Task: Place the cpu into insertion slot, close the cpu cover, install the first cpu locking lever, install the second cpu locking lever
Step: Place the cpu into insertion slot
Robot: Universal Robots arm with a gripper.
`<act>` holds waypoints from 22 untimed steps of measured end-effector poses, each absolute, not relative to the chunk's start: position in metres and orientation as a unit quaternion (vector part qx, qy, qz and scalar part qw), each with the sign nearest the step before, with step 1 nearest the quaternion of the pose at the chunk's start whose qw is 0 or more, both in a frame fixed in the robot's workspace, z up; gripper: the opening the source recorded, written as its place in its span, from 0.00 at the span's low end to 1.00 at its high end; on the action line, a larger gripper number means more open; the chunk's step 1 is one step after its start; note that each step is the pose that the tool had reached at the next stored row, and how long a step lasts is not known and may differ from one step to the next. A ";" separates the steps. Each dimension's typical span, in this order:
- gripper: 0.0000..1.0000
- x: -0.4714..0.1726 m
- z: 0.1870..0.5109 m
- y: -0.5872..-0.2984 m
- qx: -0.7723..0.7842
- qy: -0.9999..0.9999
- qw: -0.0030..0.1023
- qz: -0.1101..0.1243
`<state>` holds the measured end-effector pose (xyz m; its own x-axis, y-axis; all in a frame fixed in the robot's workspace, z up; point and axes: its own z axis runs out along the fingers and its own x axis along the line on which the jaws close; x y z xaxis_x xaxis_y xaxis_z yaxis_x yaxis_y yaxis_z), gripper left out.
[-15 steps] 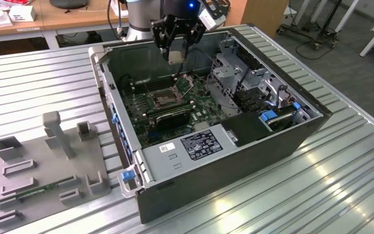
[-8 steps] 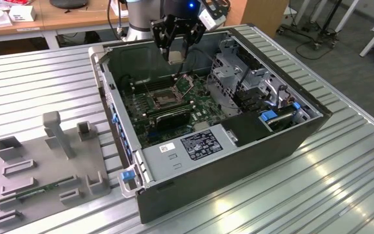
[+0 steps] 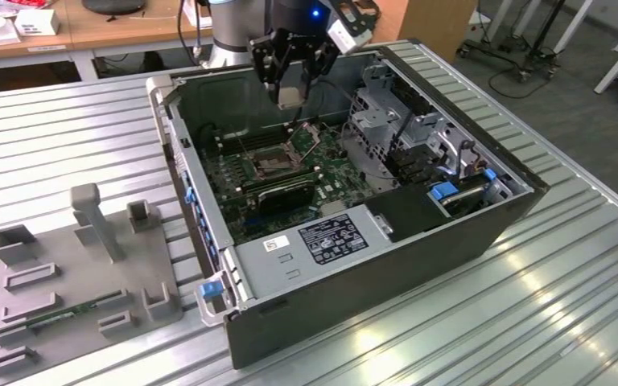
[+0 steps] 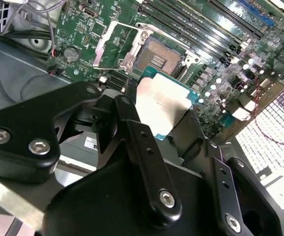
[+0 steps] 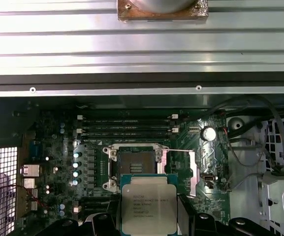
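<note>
Fingers (image 4: 132, 129), two and black, pinch one cpu (image 5: 149, 209) by its edges, so we read the gripper (image 3: 289, 95) as closed on the chip. We see it hanging above the motherboard (image 3: 247, 211) inside one open computer case (image 3: 470, 229), apart from the single insertion slot (image 5: 137, 164), whose one cpu cover (image 4: 110, 44) stands swung open beside it.

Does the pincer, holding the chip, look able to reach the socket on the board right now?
Probably yes: the pincer holds the chip above the socket, whose cover stands flipped open, with nothing visible between them.
</note>
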<state>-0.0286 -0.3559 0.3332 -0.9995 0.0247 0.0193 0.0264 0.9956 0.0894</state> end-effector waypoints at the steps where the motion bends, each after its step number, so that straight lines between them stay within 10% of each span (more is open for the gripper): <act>1: 0.54 -0.029 0.332 -0.356 -0.013 -0.999 0.009 -0.045; 22: 0.54 -0.036 0.295 -0.356 -0.013 -0.999 0.009 -0.045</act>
<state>-0.0361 -0.3559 0.2945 -0.9995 0.0247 0.0193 0.0264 0.9957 0.0893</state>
